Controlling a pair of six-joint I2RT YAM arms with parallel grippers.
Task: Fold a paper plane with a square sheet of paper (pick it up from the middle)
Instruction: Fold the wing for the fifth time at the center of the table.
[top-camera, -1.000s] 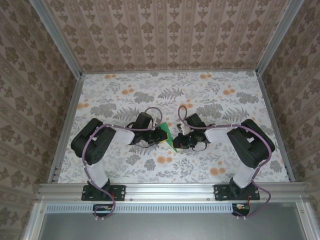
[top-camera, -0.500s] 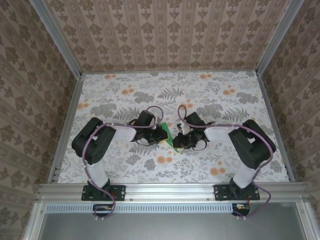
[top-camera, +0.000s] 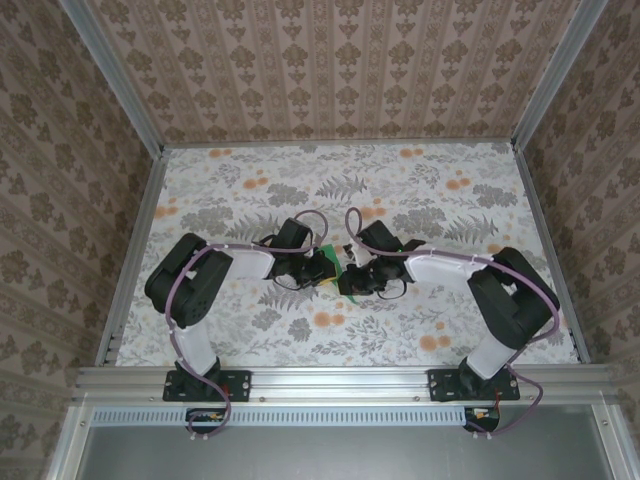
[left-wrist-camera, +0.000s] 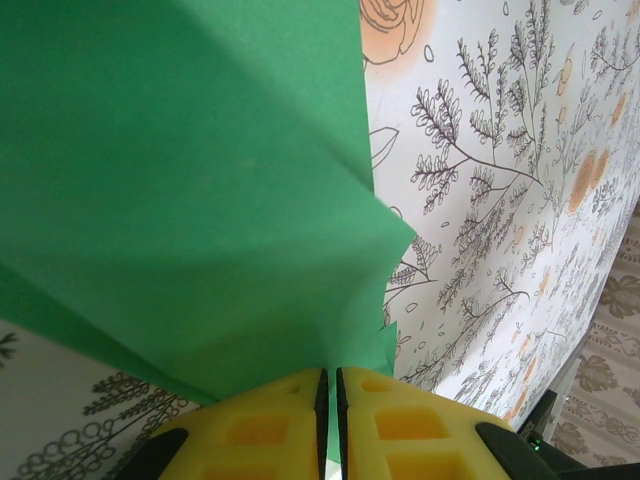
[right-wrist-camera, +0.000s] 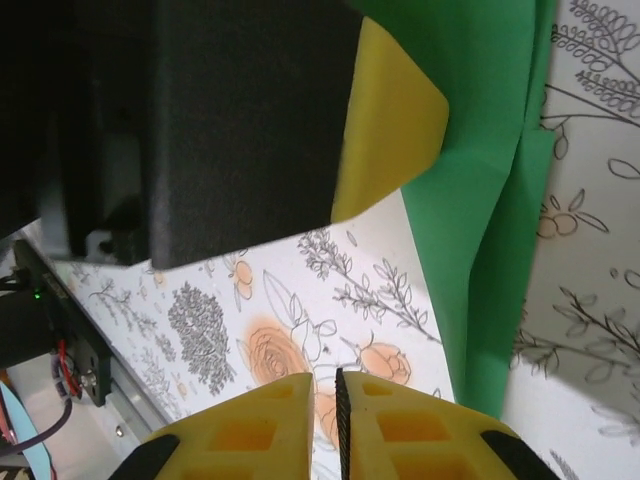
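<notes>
Your left gripper (left-wrist-camera: 330, 405) is clamped on the sheet of paper (left-wrist-camera: 180, 180). The yellow pads are pressed together with the green edge pinched in the seam between them. Creases fan out from the pinch point, so the sheet is bent, not flat.

Your right gripper (right-wrist-camera: 340, 405) has its pads almost touching, with only a thin dark slit between them. I see no paper in that slit. The green runs down just past its right-hand pad. I can't tell whether it touches it.

Where the paper is: mid-table, slightly toward the near edge, between the two wrists.

Hard to read:
- From the overhead camera both wrists meet over the sheet and cover most of it. Only a sliver of green (top-camera: 343, 280) shows between them, so you can't read the fold shape from there.
- The left wrist view cuts the sheet off at the top and left edges. I can't tell if its far end rests on the cloth (left-wrist-camera: 480, 170).
- In the right wrist view the left gripper's black body and one yellow finger (right-wrist-camera: 395, 110) sit across the upper left, in front of part of the sheet. A doubled green edge runs down the right side.

Around it:
- The floral grey-and-orange cloth covers the whole table.
- Purple cables (top-camera: 300, 222) loop over both arms.
- Aluminium rails (top-camera: 135, 250) border the table, with patterned walls behind.
- A metal rail with some wiring shows at the lower left of the right wrist view.
</notes>
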